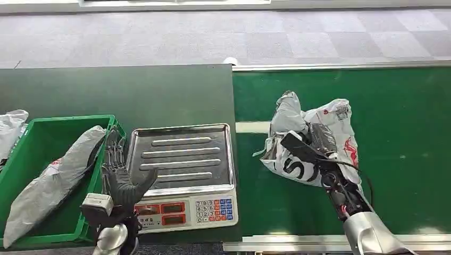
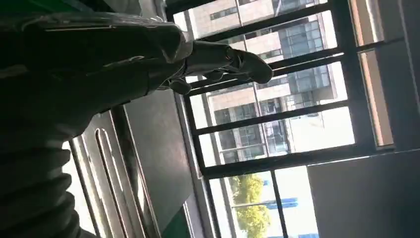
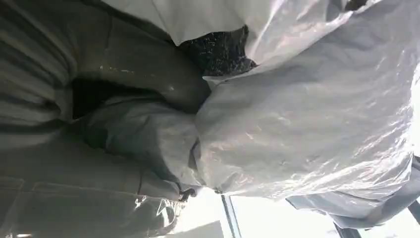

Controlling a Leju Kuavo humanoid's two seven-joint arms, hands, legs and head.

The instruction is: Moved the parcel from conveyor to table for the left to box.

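Held crumpled in the right hand: parcel

Digital scale as landmark — steel ribbed weighing tray on top, red displays and a blue-and-white keypad along its near face. Green plastic crate just beside the scale's left edge; a grey poly bag lies slantwise inside it. A white bag sits past the crate's far-left side, partly cut off. Beyond the scale — grey tiled floor.
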